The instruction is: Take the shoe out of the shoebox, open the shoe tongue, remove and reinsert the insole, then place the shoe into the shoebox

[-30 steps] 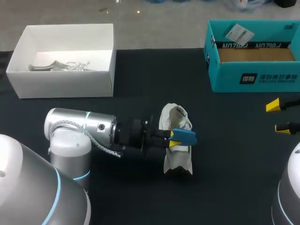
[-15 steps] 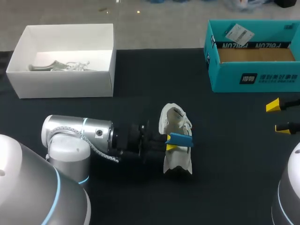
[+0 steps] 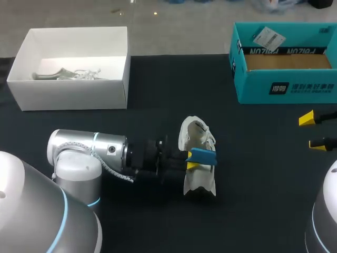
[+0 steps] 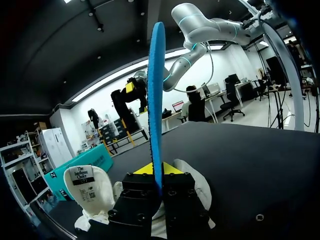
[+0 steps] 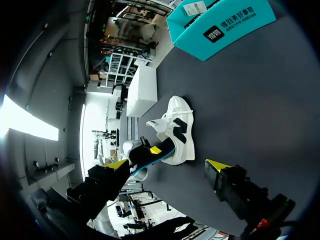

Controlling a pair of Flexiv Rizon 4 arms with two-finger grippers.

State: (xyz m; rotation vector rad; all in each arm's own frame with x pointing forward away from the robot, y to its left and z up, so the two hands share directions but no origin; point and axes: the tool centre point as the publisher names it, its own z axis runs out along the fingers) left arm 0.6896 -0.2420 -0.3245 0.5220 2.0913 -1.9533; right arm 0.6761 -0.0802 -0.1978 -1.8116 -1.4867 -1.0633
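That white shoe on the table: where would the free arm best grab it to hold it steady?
Probably the rim of the white shoe's opening, on the side facing the open right gripper, with one finger inside and one outside. The shoe seems to stand on its sole with that wall bare. The left gripper is at the other side, holding the blue insole.

The white sneaker (image 3: 200,179) lies mid-surface (image 3: 263,184), lengthwise from 12 to 6 o'clock. The left fingers (image 3: 192,165) come in from its 9 o'clock, pinching the flat blue foam insole (image 3: 204,156) above the shoe. The open white cardboard box (image 3: 68,92) sits at 10 o'clock with a pale shoe (image 3: 66,73) inside. The teal cardboard shoebox (image 3: 287,87) sits at 2 o'clock. The right fingers (image 3: 306,118) stand spread at 3 o'clock, well apart.
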